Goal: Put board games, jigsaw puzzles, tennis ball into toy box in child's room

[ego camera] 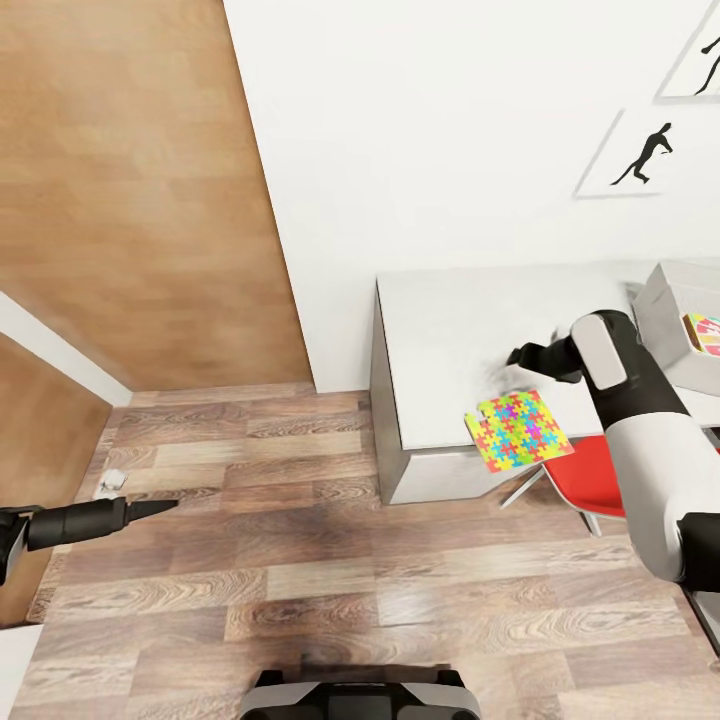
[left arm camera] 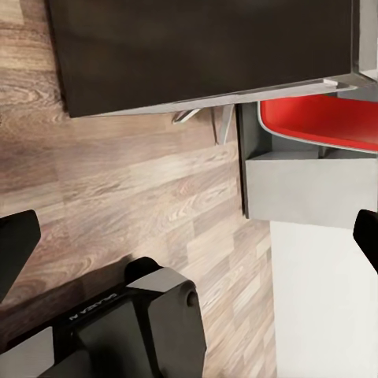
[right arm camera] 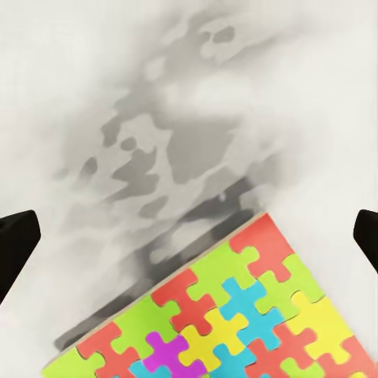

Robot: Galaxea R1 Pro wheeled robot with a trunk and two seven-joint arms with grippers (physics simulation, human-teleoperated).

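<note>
One jigsaw puzzle (ego camera: 520, 431) lies at the front edge of the table (ego camera: 440, 330), right of the frame's centre, overhanging it slightly. At the right edge stands the toy box (ego camera: 662, 300), with what seems to be one colourful toy (ego camera: 705, 332) already inside, though it is too cropped to name. So at least this puzzle is left to put away.

The right gripper (right arm camera: 189, 228) hovers above the tabletop just beyond the puzzle, spread wide and empty. The left gripper (ego camera: 150, 509) sits low at the left over the floor, also wide and holding nothing.
</note>
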